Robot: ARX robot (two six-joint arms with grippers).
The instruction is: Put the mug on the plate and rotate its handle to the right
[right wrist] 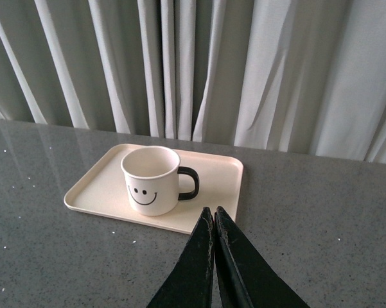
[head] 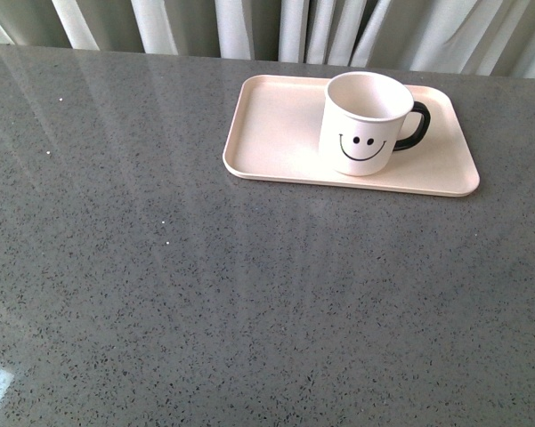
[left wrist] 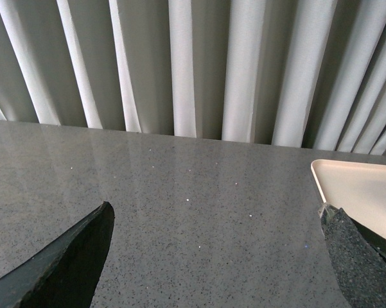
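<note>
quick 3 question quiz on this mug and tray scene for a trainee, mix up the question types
1. True or false: the mug stands upright on the tray.
2. In the front view, which way does the mug's handle point? A) left B) right C) toward the camera
3. Fill in: the left gripper is open and the right gripper is ____.

Key
1. True; it rests on the tray's right half, smiley face toward the camera.
2. B.
3. Shut; its fingers meet with nothing between them, short of the tray.
</note>
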